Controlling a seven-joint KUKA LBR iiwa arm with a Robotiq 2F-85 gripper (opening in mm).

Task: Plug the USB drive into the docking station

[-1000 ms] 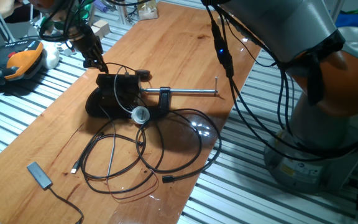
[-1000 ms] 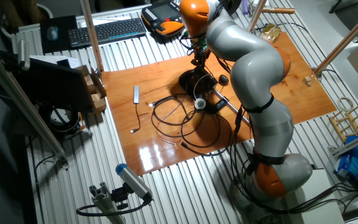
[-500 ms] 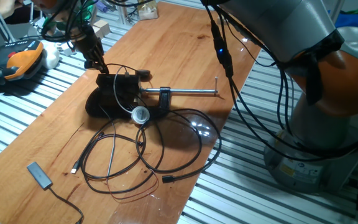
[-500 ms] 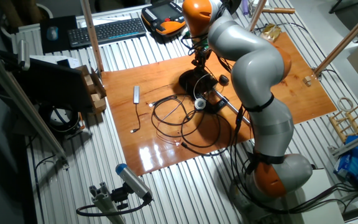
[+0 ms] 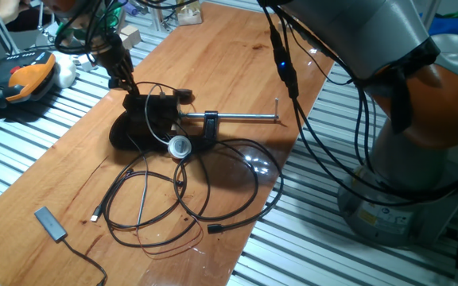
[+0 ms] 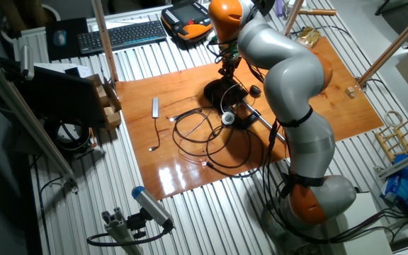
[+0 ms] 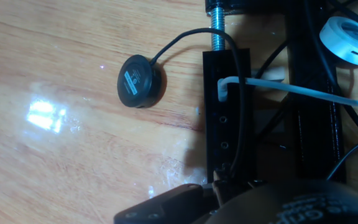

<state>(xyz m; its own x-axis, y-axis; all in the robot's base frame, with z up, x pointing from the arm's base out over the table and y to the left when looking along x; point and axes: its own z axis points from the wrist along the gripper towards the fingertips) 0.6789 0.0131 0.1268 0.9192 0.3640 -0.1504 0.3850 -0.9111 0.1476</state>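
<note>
Black docking station [image 7: 227, 115]: narrow box, row of ports, white plug in one; pincer [image 5: 127, 84] grip unclear.

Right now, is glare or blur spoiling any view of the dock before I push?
Hand view: bright glare patch on the table left of the docking station, whose port face is readable; the gripper at the bottom edge is blurred. One fixed view: the dock is a dark mass, glare lies nearer on the wood. Other fixed view: too small.

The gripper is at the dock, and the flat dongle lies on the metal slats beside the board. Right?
Not quite. The dongle lies on the wooden board, near its corner, as one fixed view shows. The gripper is at the dock.
</note>
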